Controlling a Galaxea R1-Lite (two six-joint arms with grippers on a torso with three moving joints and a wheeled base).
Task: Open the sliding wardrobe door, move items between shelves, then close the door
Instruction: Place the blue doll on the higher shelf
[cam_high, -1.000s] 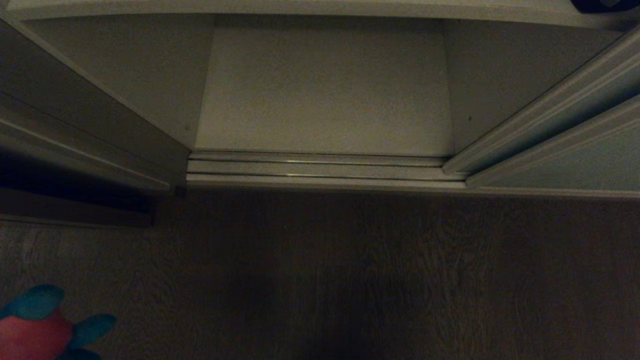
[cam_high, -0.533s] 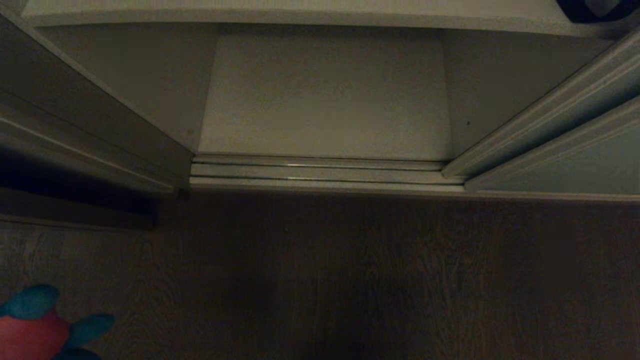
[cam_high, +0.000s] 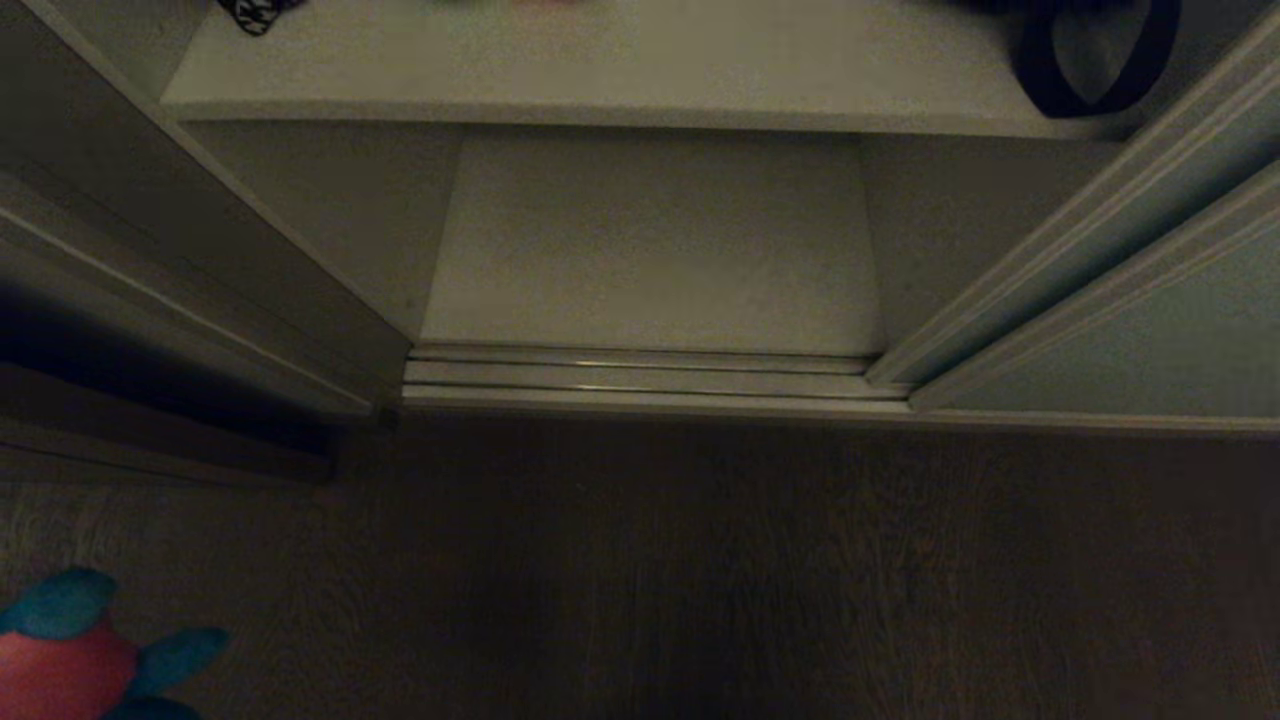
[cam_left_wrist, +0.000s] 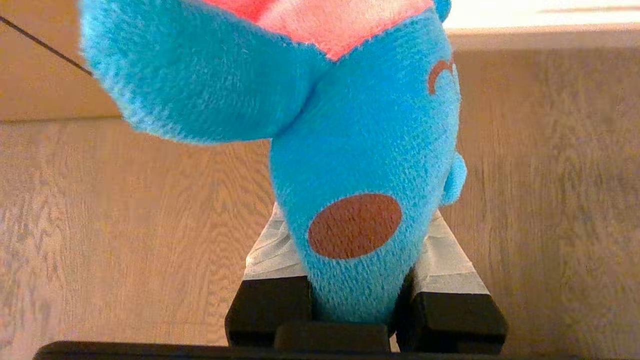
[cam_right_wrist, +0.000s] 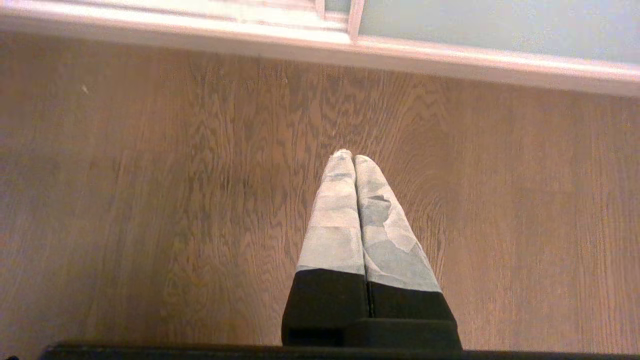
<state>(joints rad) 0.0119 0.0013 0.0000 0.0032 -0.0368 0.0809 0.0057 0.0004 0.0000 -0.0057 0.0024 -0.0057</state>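
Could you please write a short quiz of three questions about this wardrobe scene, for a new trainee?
1. True or false: the right gripper holds a toy.
2. What does the left gripper hold? A) the black bag B) the teal-blue plush toy C) nothing
3. Fill in: the sliding wardrobe door stands on the robot's ____ side of the opening.

Key
1. False. Its fingers are shut together, empty, above the wooden floor.
2. B. The teal-blue plush toy sits between the fingers.
3. Right. The door is slid aside, and the white shelf and wardrobe bottom are exposed.

Black tool (cam_right_wrist: 354, 159), grey-taped tapering fingers (cam_right_wrist: 336, 220)
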